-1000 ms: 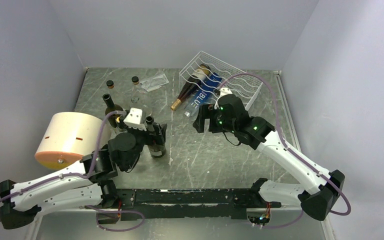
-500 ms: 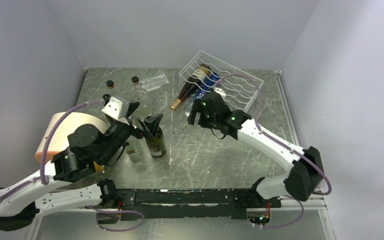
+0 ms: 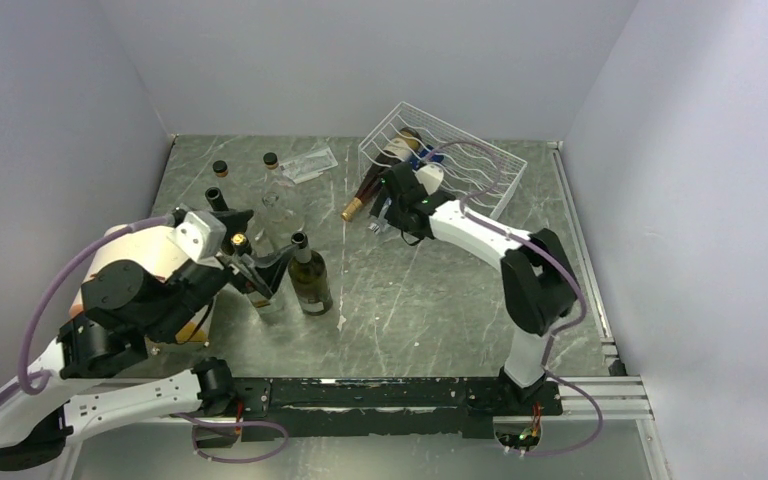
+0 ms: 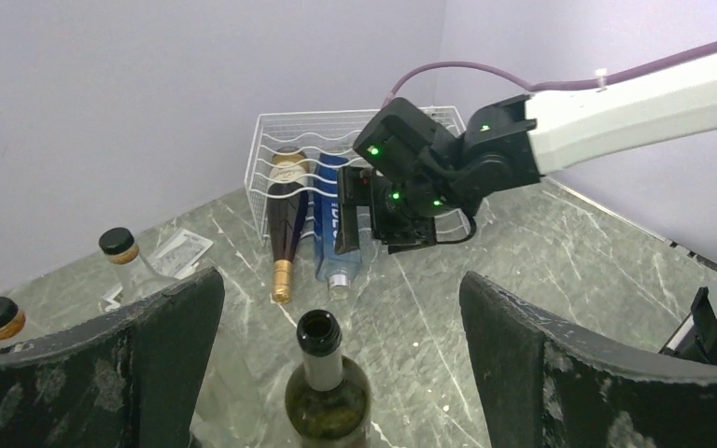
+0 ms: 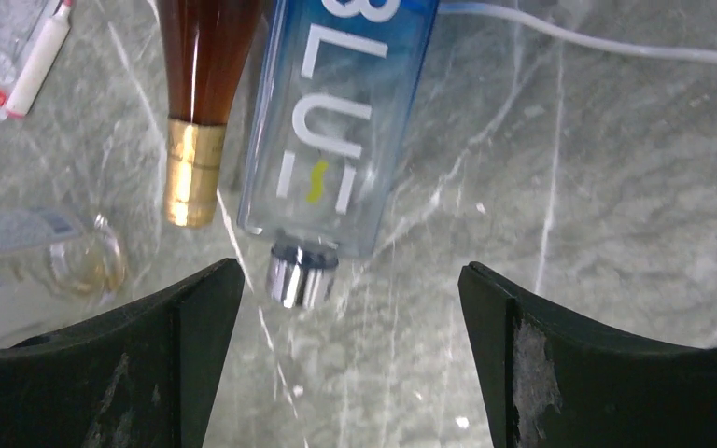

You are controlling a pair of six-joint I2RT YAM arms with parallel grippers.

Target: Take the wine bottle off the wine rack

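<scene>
The white wire wine rack (image 3: 460, 160) stands at the back right, tilted up at its far end. A dark wine bottle (image 3: 378, 172) with a gold foil neck lies in it, neck pointing to the near left. It also shows in the left wrist view (image 4: 287, 210) and the right wrist view (image 5: 191, 159). A blue bottle (image 5: 336, 121) with a silver cap lies beside it. My right gripper (image 3: 388, 212) is open and empty just above the blue bottle's cap, jaws wide apart (image 5: 350, 275). My left gripper (image 3: 252, 258) is open and empty (image 4: 341, 280) behind an upright green bottle (image 4: 322, 373).
A cream cylinder (image 3: 135, 265) lies at the left. Several upright bottles stand around my left gripper: the green one (image 3: 310, 280), a dark one (image 3: 217, 200), a clear one (image 3: 278, 195), and small ones at the back (image 3: 221, 168). A clear packet (image 3: 310, 162) lies near the back.
My right arm has stretched toward the rack, bringing its open gripper over the bottle necks. My left gripper has drawn back to the left, away from the green bottle.
</scene>
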